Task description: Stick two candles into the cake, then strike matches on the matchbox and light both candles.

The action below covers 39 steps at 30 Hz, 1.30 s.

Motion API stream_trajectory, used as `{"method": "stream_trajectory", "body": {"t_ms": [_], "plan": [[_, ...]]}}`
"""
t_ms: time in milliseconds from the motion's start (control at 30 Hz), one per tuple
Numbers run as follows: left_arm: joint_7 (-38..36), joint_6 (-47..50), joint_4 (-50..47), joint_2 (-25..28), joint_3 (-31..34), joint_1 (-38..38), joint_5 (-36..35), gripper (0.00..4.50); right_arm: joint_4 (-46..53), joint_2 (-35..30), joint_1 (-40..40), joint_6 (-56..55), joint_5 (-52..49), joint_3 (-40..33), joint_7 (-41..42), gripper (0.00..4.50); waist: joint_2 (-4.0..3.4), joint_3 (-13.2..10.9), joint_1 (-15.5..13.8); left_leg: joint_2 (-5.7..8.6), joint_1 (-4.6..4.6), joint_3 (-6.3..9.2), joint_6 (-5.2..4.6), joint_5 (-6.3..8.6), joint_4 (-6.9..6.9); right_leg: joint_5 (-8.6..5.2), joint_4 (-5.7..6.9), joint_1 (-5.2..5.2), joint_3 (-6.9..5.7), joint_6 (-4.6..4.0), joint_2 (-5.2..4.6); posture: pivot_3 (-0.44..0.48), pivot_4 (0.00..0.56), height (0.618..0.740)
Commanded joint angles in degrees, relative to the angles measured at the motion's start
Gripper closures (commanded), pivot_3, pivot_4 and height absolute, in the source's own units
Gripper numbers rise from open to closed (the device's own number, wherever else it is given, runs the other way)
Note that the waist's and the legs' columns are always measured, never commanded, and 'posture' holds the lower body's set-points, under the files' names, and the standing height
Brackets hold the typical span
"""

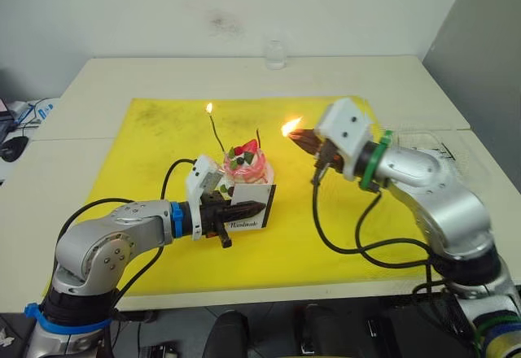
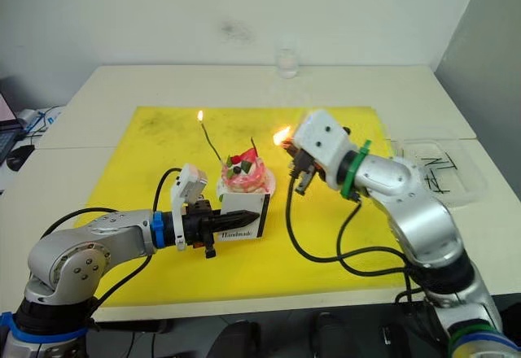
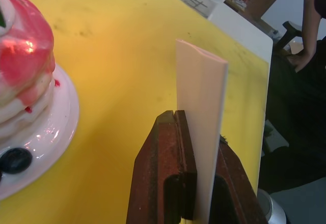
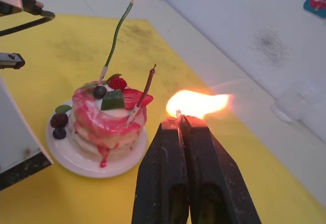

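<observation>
The cake point(image 4: 108, 117) sits on its white plate point(image 4: 84, 165) near the middle of the yellow mat point(image 1: 146, 142), with the greenish candle point(image 4: 116, 35) burning and the reddish-brown candle point(image 4: 142, 94) unlit, both standing in it. Just right of the cake and apart from it, the right gripper point(image 4: 179, 124) has its jaws pressed shut on a burning match point(image 4: 178, 114). The left gripper point(image 3: 196, 155) clamps the matchbox point(image 1: 248, 209) upright, just near of the plate, with bare mat to the left and near side.
</observation>
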<state>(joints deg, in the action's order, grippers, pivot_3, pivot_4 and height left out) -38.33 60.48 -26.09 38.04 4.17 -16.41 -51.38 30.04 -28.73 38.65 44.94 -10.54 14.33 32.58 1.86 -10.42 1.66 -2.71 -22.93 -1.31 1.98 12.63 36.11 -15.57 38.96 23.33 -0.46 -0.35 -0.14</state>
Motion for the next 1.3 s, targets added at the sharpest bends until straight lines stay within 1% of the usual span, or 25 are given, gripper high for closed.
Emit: {"method": "stream_trajectory", "body": {"t_ms": [33,200,533,767,1300], "plan": [[-0.7,-1.6,-0.8,0.4,0.4,0.2,0.3,4.5,-3.1,2.2,3.4,-3.0,2.4,2.3,-0.8,4.48,0.0,0.0,0.0,0.01,-0.01,0.0,0.0,0.0,0.0,0.0,-0.01,0.0,0.01,0.0,0.0,0.0,0.15,0.74],[-0.4,-2.0,-1.7,0.6,0.7,1.3,0.4,4.5,-7.5,5.6,6.0,-5.3,4.4,4.8,-0.6,4.48,0.0,0.0,0.0,-0.01,-0.02,0.0,0.0,0.0,0.0,0.0,-0.03,0.0,0.06,0.0,-0.03,0.0,0.15,0.74],[0.2,-2.3,-2.2,0.4,0.7,1.9,0.5,4.5,-12.3,7.5,6.3,-8.9,7.0,6.4,0.3,4.48,0.0,0.0,0.0,-0.02,-0.02,0.01,0.0,0.0,0.01,0.0,0.0,0.01,0.03,0.0,-0.06,0.0,0.15,0.74],[0.2,-2.5,-2.0,0.2,0.7,1.7,0.6,4.5,-13.3,7.8,5.9,-10.0,7.9,5.9,0.4,4.48,0.0,0.0,0.0,-0.02,-0.02,0.01,0.0,0.0,0.0,0.0,-0.01,0.02,0.03,0.0,-0.06,0.0,0.15,0.74],[0.2,-2.7,-2.0,0.0,0.6,1.9,0.8,4.5,-12.5,7.6,5.6,-8.8,7.4,5.7,1.6,4.48,0.0,0.0,0.0,-0.02,-0.02,0.1,0.0,0.0,0.0,0.0,-0.01,0.02,0.03,0.0,-0.06,0.0,0.15,0.74]]}}
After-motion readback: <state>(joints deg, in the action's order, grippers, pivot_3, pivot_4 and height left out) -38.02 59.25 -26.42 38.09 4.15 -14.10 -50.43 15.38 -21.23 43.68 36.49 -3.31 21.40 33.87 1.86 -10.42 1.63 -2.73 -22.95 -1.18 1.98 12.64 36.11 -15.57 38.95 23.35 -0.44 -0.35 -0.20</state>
